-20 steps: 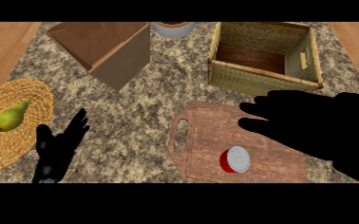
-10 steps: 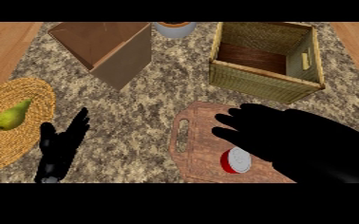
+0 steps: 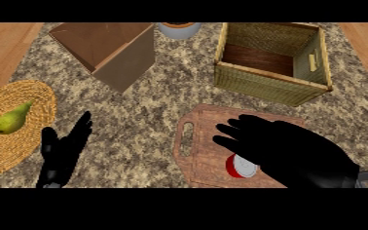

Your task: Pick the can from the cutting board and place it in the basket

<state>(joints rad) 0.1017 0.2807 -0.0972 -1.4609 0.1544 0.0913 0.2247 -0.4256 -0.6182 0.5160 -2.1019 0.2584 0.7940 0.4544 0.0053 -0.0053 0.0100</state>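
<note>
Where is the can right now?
In the head view, the can sits on the cutting board at lower right, partly under the right hand.

The counter [image 3: 179,102] is speckled tan, brown and cream like granite. On it, the cutting board [image 3: 208,141] is reddish-brown wood with visible grain. The can [image 3: 241,166] on the board has a red wall and a silvery-white top. Beyond the board, the basket [image 3: 269,85] is woven straw-yellow with a dark brown floor. Left of the board lies a golden woven mat [image 3: 28,107] carrying a yellow-green pear [image 3: 14,119]. Both hands [image 3: 287,146] are black.
</note>
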